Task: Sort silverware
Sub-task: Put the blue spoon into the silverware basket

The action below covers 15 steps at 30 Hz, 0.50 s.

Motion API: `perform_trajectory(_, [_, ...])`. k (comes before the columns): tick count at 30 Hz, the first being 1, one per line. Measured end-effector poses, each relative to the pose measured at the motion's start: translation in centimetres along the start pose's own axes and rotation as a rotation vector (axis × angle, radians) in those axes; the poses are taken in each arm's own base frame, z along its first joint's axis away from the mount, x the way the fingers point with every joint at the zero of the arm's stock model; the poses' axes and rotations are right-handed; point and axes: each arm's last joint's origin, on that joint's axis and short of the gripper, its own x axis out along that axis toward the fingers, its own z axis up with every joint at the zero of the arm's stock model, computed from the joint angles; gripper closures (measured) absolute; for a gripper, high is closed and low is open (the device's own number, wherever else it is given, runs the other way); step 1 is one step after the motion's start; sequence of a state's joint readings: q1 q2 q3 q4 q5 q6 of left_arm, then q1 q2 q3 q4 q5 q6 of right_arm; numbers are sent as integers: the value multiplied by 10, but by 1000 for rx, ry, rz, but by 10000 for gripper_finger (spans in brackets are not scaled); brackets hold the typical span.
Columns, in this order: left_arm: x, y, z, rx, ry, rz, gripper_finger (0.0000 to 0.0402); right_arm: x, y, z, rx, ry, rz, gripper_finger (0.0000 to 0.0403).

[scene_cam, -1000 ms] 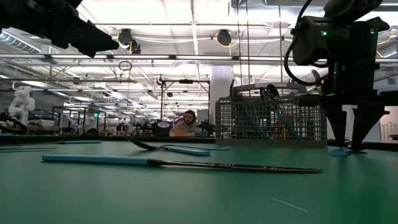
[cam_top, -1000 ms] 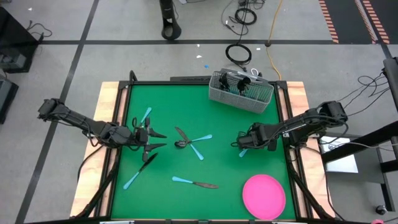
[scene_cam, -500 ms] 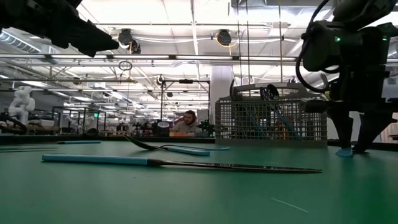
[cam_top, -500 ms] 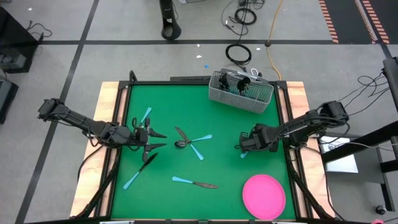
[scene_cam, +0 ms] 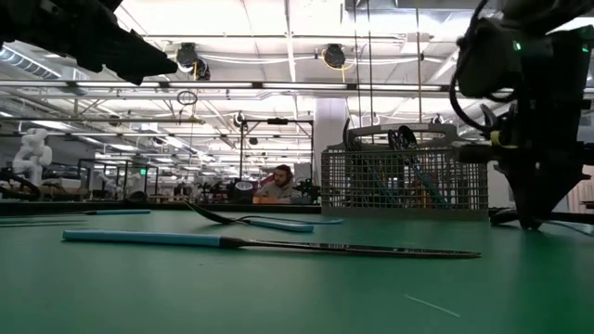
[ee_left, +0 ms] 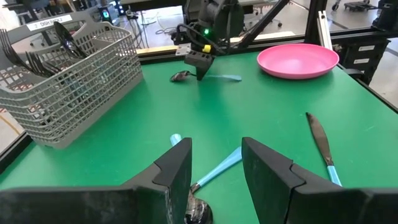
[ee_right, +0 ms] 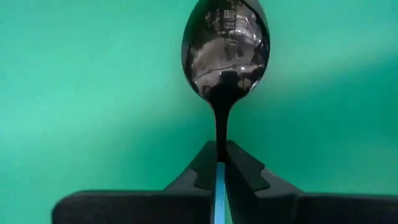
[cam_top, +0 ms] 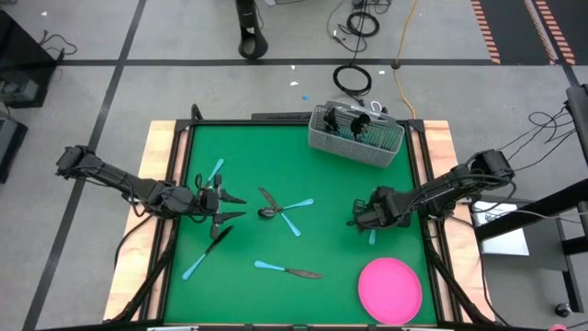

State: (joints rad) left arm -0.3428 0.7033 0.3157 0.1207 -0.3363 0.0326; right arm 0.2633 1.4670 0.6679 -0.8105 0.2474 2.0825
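My right gripper (cam_top: 360, 220) stands at the table's right side, pointing steeply down, shut on a spoon (ee_right: 225, 46) with a dark bowl and a light blue handle (cam_top: 371, 237). My left gripper (ee_left: 214, 171) hovers open above the left side, over two blue-handled pieces (ee_left: 214, 171). More silverware lies flat on the green mat: crossed pieces (cam_top: 280, 210) at the centre, a knife (cam_top: 289, 270) nearer the front, and two pieces at the left (cam_top: 207, 253) (cam_top: 214, 171). My right gripper pinches the spoon's thin neck (ee_right: 219, 146), where the dark stem meets the blue handle, between its two fingers. The fingers come from above and lie across the spoon. The spoon lies level at the mat; whether it is clear of the mat I cannot tell.
A grey wire-mesh caddy (cam_top: 356, 134) holding several dark utensils stands at the far edge, right of centre. A pink round plate (cam_top: 390, 289) sits at the near right corner. Wooden rails (cam_top: 154, 211) border the mat. A person sits far behind the table (scene_cam: 278, 181).
My right gripper has shifted a little toward the near edge and shut on the spoon; its fingers stood apart a second ago. The spoon has turned a little on the mat, its blue handle now pointing toward the near edge.
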Motion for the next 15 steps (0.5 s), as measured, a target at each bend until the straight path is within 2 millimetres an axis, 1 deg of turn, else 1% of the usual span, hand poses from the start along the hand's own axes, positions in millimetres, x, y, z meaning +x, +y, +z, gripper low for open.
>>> perform_trajectory(3, [0,0,0,-1,-1,0,259,-7,8,-3,-30,24,35,396])
perform_trajectory(6, [0,0,0,-1,-1,0,259,-15,15,-3,-98,-12,82,400])
perform_trajectory(12, [0,0,0,-1,-2,0,259,-46,43,-1,-340,-250,267,401])
perform_trajectory(15, [0,0,0,-1,-2,0,259,-66,56,1,-512,-392,322,402])
